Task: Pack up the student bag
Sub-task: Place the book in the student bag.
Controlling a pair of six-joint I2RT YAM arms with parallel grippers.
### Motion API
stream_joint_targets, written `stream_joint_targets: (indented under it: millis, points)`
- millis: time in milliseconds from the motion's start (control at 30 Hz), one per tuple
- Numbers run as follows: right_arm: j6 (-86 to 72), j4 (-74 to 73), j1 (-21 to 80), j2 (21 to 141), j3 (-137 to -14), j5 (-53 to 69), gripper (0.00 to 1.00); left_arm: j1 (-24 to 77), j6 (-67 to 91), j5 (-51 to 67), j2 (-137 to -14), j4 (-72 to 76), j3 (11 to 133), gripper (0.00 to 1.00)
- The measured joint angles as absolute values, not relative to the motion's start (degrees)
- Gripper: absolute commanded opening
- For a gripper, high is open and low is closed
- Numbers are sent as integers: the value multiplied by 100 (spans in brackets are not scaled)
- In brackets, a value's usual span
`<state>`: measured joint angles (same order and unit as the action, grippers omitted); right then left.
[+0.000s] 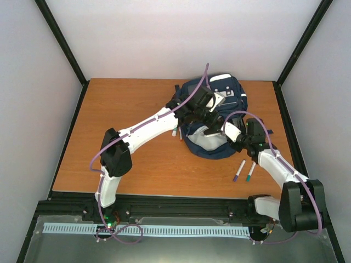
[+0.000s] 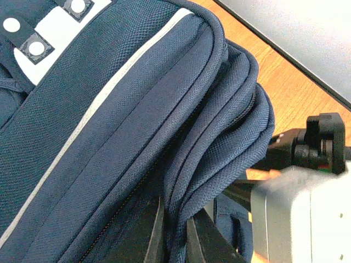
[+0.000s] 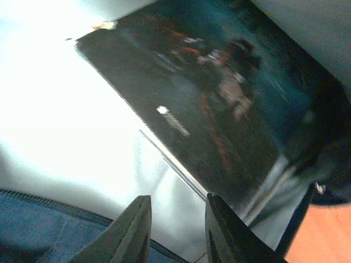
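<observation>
My left gripper [image 2: 174, 222] is clamped on a rim fold of the student bag [image 2: 109, 142], which rises just ahead. It looks like soft, floppy cloth, so the seam is the best hold. My right gripper [image 3: 174, 222] stands apart at the pale lining, with a dark flat item [image 3: 219, 109] beyond.

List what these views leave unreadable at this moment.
Top external: both arms cover the opening of the student bag; print on the markers is too small.
Left wrist: bag fabric fills the view and hides the inside; the left tool is partly cut by the bottom edge.
Right wrist: the dark flat item ahead of the right tool is blurred and glare-washed; unidentifiable.
</observation>
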<state>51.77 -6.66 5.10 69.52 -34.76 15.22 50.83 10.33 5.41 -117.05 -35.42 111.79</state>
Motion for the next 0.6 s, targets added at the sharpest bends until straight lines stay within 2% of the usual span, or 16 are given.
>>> stream_joint_targets:
  millis: [67, 267, 600]
  points:
    - [5358, -808, 624, 6899, -3441, 1555, 13, 5083, 1033, 554, -11705, -3586, 11179, 1]
    - [5741, -808, 941, 7011, -3238, 1363, 6, 5083, 1039, 607, -11705, -3697, 11225, 1]
    - [5784, -167, 1155, 8335, -3623, 991, 3, 5061, 1039, 620, -11692, -3763, 11255, 1]
